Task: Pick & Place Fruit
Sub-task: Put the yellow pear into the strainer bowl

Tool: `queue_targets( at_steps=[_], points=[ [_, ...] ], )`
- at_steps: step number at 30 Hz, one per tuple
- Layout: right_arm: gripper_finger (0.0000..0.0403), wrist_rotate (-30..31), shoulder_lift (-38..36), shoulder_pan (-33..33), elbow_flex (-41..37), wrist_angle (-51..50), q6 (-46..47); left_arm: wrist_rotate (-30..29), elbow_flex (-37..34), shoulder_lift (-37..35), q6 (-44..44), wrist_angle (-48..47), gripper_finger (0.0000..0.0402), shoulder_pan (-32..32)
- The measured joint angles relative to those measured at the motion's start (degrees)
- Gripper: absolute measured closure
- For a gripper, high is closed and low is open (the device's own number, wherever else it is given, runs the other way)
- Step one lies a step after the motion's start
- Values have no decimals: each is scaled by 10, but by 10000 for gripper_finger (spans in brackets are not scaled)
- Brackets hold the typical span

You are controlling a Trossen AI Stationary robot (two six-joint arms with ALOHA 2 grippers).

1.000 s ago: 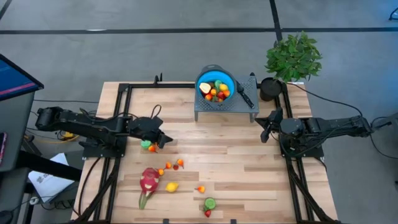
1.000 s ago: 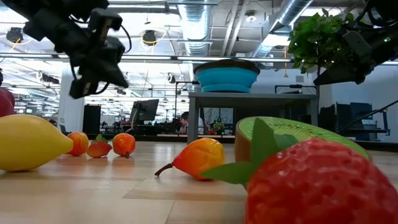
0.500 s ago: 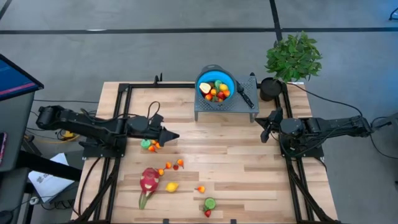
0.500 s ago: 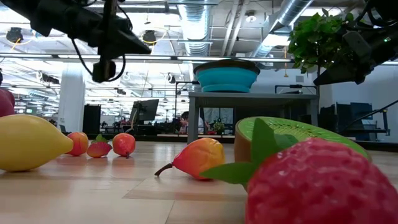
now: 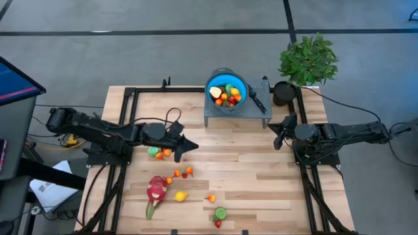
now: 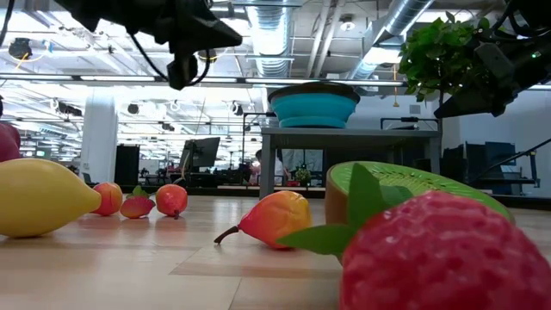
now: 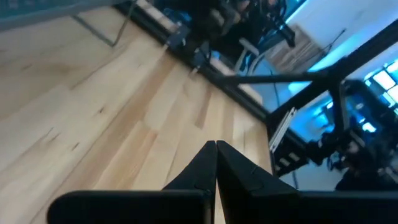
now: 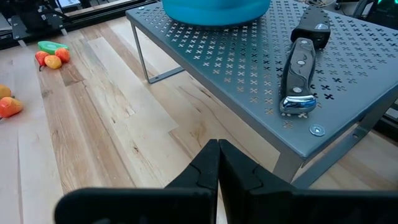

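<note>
A: Where is the fruit, and what are the arms doing?

B: Loose fruit lies on the wooden bench point(image 5: 261, 173): a dragon fruit point(image 5: 156, 190), a lemon point(image 5: 180, 196), small orange pieces point(image 5: 182, 173) and a kiwi half point(image 5: 221, 213). More fruit fills a blue bowl point(image 5: 226, 87) on a grey stand point(image 5: 235, 112). The left pincer point(image 5: 189, 145) hangs above the bench near a green and orange cluster point(image 5: 158, 153), its jaws pressed together and holding nothing. The right pincer point(image 5: 279, 130) waits by the stand, also closed and empty.

A: What could go wrong?

B: With closed jaws, a descent would likely nudge the small round pieces and send them rolling instead of gripping one. A knife point(image 8: 300, 67) lies on the stand beside the bowl; a careless drop-off could knock it.
</note>
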Motion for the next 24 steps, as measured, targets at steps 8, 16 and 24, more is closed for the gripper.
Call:
queue_targets(
  at_steps=[8,16,24],
  points=[
    [403,0,0,0,0,0,0,-22,9,9,-33,-55,399,-1],
    [403,0,0,0,0,0,0,17,110,89,68,-65,399,-1],
    [403,0,0,0,0,-1,0,-26,125,104,82,-294,399,-1]
  ],
)
